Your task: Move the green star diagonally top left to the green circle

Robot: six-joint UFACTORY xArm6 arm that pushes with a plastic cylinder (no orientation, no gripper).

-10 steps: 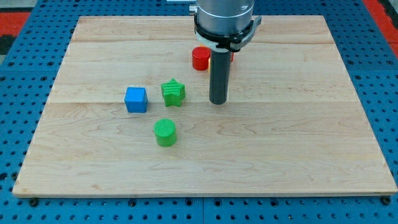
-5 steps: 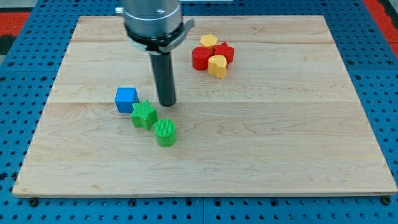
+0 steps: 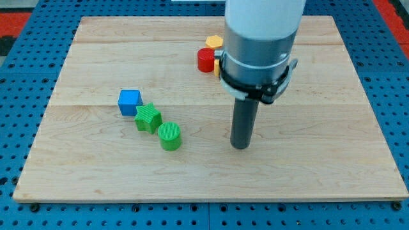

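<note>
Camera view: the wooden board (image 3: 307, 172) lies on a blue pegboard (image 3: 19, 102); near the view's top, a red cylinder (image 3: 205, 60) and a yellow block (image 3: 213, 42) show just left of my arm (image 3: 261, 45), which hides whatever lies behind it, so I cannot tell the yellow block's full shape or whether more blocks sit there; a blue cube (image 3: 130, 101) sits at the view's left of centre, touching or all but touching the green star (image 3: 148, 118) at the star's upper left; nothing stands between my tip and the green blocks, only bare wood.

The star is a ridged, bright green piece with blunt points, lying flat on the board; the green circle (image 3: 170, 136) is a ridged green cylinder standing on its flat end, just below and right of the star; the two touch or nearly touch, so blue cube, star and circle form a short diagonal line running from upper left to lower right.

My tip (image 3: 240, 146) rests on the board well to the view's right of the circle and a little lower than it; the star is farther off, to the left and slightly higher; my tip touches no block; I carry no pincer, only this straight dark rod, so there is nothing to open or close.
</note>
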